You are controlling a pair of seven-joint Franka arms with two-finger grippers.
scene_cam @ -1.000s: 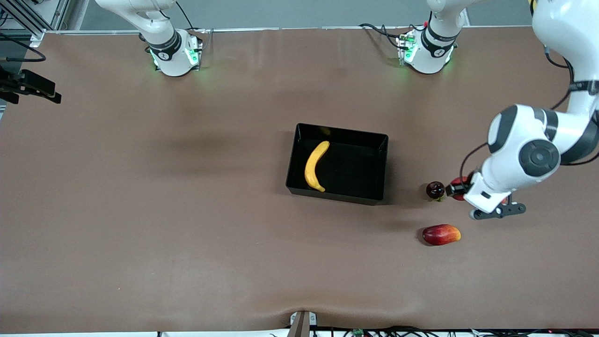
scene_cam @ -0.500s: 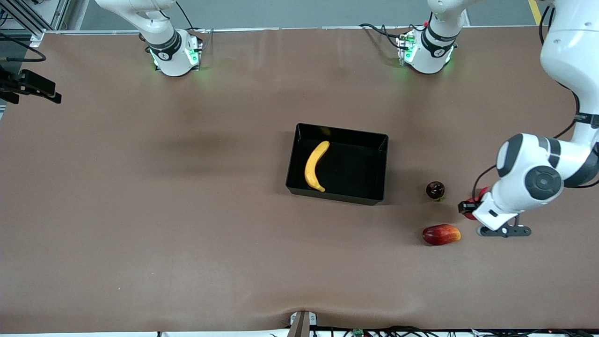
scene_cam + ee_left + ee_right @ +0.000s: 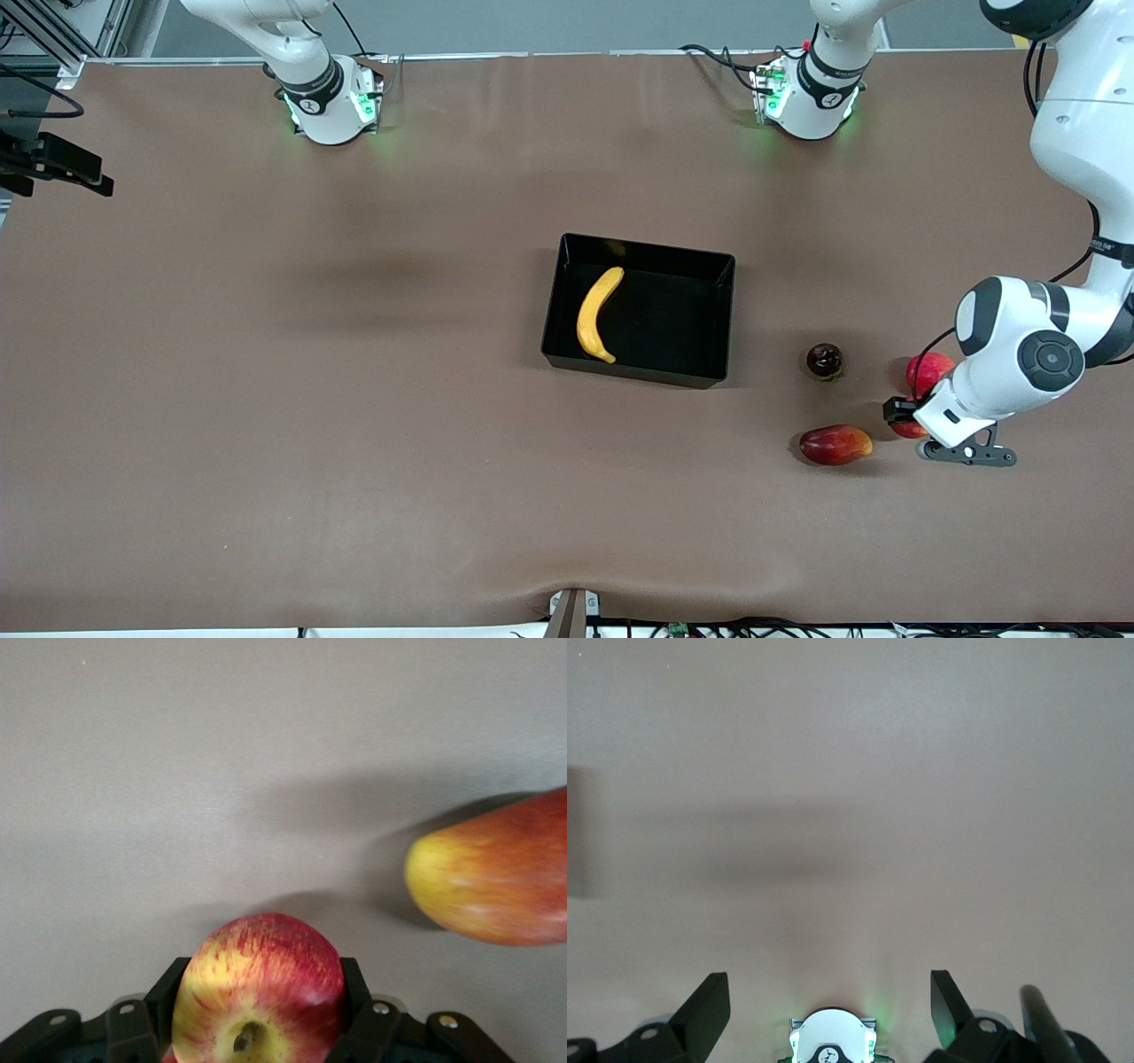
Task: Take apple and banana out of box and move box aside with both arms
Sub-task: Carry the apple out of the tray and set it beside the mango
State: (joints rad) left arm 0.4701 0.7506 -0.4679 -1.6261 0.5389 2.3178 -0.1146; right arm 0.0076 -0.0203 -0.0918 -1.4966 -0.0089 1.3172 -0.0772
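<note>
The black box (image 3: 724, 319) sits mid-table with the yellow banana (image 3: 595, 315) lying inside it. My left gripper (image 3: 908, 415) hangs over the table beside the mango, toward the left arm's end, shut on the red apple (image 3: 928, 372). The gripper's body covers part of the apple in the front view. In the left wrist view the yellow-streaked apple (image 3: 261, 979) fills the left gripper (image 3: 263, 1014), with a black finger (image 3: 356, 988) on each side. My right gripper (image 3: 828, 985) stands open and holds nothing, high over its own arm's base; it shows at the left edge of the front view.
A red-yellow mango (image 3: 835, 444) lies on the mat near the held apple, also in the left wrist view as the mango (image 3: 496, 877). A small dark cherry-like fruit (image 3: 824, 360) sits between the box and the left arm's end.
My left gripper carried the apple from beside the dark fruit toward the front camera and the left arm's end, ending next to the mango. Box, banana and right arm stayed still.
</note>
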